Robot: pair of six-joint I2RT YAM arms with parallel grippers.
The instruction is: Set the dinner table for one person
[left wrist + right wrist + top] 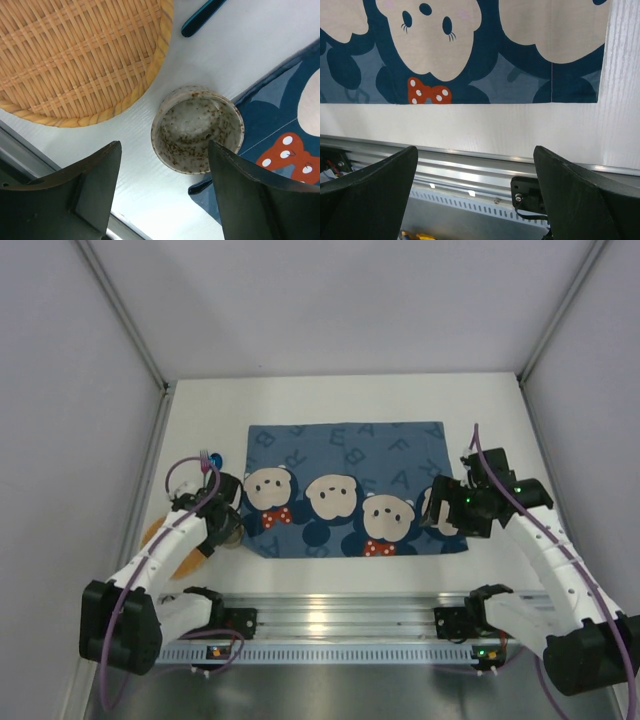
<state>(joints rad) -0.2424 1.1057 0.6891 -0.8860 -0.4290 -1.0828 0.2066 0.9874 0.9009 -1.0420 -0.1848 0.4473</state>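
Observation:
The white dinner table [350,400] carries a dark-blue cartoon-mouse placemat [345,488] in its middle. A speckled ceramic cup [197,127] stands upright and empty on the table, touching the placemat's [280,110] near-left corner. My left gripper [225,522] hovers over the cup. In the left wrist view it [164,150] is open and empty, with the cup just beyond its fingertips. My right gripper [443,508] is over the placemat's right edge. In the right wrist view it [475,150] is open wide and empty above bare table [470,122].
A round woven wicker tray [75,55] lies left of the cup, also seen in the top view [160,538]. A dark teal utensil handle [200,17] lies beyond the cup. The ribbed silver rail [330,620] runs along the near edge. Grey walls enclose the table.

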